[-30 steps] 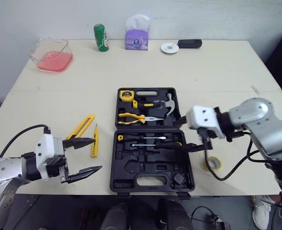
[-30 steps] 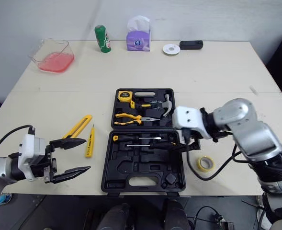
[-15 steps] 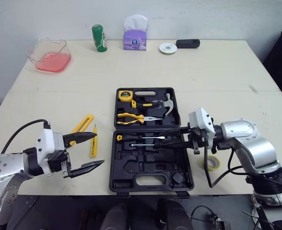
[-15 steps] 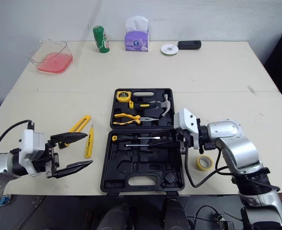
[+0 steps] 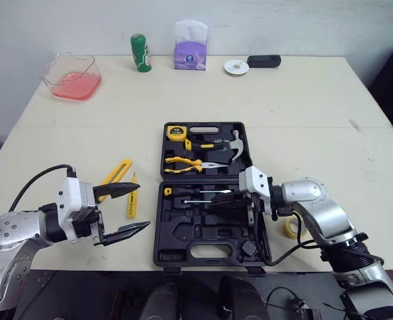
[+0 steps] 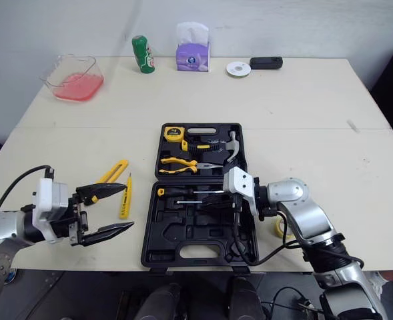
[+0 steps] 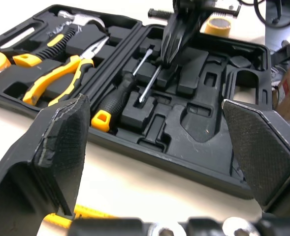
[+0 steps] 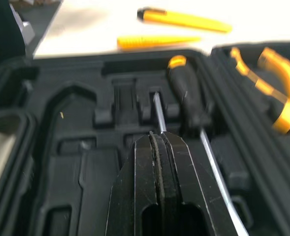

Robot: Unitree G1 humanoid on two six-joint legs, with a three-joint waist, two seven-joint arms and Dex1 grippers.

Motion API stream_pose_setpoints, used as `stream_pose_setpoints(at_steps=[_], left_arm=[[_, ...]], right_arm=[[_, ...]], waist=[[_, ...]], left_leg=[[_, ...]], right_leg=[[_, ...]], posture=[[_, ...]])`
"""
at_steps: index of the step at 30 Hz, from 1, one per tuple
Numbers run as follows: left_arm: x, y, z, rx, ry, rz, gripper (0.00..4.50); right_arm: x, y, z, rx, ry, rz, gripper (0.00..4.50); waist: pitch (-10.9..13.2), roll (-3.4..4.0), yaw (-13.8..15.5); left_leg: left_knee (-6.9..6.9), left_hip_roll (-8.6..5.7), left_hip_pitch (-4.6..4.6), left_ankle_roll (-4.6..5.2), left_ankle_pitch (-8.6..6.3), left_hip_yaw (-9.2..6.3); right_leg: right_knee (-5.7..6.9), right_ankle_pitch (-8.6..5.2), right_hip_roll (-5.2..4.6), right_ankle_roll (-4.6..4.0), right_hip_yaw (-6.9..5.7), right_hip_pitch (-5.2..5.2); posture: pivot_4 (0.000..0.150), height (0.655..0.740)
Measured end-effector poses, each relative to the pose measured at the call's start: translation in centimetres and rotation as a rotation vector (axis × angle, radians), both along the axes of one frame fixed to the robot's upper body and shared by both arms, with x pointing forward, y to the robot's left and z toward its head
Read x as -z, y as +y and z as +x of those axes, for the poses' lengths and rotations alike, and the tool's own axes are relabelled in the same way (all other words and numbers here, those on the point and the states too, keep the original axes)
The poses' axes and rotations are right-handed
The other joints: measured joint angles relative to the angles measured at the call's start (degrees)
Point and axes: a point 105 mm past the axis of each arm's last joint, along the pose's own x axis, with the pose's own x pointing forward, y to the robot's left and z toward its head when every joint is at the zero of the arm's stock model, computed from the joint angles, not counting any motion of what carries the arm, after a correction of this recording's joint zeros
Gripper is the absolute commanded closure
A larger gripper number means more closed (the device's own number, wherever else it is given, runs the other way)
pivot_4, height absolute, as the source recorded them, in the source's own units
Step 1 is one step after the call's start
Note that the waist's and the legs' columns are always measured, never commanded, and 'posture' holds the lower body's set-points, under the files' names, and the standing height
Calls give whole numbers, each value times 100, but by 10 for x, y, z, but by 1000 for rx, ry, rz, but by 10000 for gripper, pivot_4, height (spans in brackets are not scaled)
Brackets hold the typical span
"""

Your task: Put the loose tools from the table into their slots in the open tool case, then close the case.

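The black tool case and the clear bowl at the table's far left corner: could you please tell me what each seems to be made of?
The black moulded tool case looks like matt hard plastic: its recesses are shaped to the tools. The clear bowl could be glass or transparent plastic: pink contents show through its glossy walls, which leaves it open.
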Motion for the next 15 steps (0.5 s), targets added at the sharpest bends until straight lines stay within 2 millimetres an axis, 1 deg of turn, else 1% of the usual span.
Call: stream_pose_setpoints(at_steps=[9, 15], left_arm=[[0, 0, 1, -9, -3, -1, 0], [1, -1, 0, -5, 4, -1, 0]], right_arm=[[7, -4, 7, 5, -6, 8, 44747], [16, -5, 5, 8, 27, 0, 44747]], waist=[[-5, -7, -5], [-33, -40, 2]], left_leg=[[0, 1, 13, 0, 0, 2], [0, 2, 19, -1, -1, -1]], right_leg=[[2, 0, -1, 0, 4, 10], [1, 0, -13, -1, 6, 16]], posture=[[1500, 7400], [1500, 7400]])
